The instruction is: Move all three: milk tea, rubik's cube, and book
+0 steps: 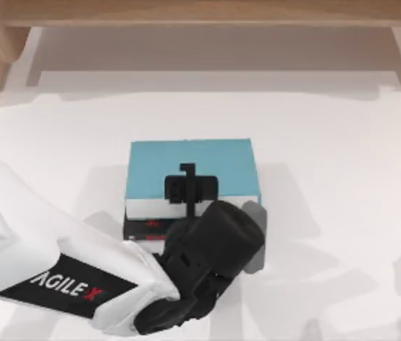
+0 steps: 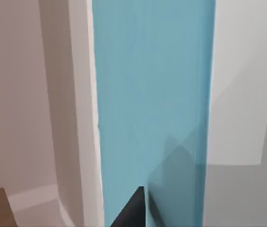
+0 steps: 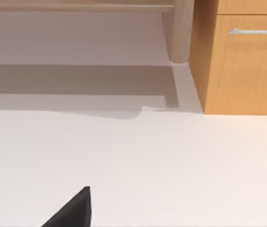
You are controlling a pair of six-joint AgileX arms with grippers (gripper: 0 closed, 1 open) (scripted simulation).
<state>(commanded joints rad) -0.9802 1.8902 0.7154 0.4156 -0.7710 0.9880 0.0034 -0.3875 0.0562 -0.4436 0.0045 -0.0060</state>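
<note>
My left arm (image 1: 58, 270) comes in from the near left corner of the table (image 1: 328, 177). It is white, with a black label and a fat black end. It reaches to the middle of the table.

The book (image 1: 186, 153) is there, in the middle of the white table. Its light blue cover faces up at the camera above. On the near side of the blue I see the white page edges (image 1: 143, 207). Nearer than that is a bit of the black cover with red marks (image 1: 147, 229).

My left gripper (image 1: 189, 186) is right over the book, at the near edge of the blue cover. From above it looks like a small black block with a thin black piece sticking out over the blue. I cannot tell how far it is open, and I cannot tell if it has hold of the book or is just on top of it.

In my left wrist view the blue cover of the book (image 2: 152, 94) is very close and runs down the middle. A white strip lies along one long side of it. A dark tip of my left gripper (image 2: 133, 213) pokes in at the edge, with its grey shadow on the blue.

My right wrist view looks across the bare white table (image 3: 124, 156). A dark tip of my right gripper (image 3: 72, 213) shows low down. I cannot tell if that gripper is open or closed. Far off stands a wooden cabinet (image 3: 246, 71) with a silver handle (image 3: 256, 31).
</note>
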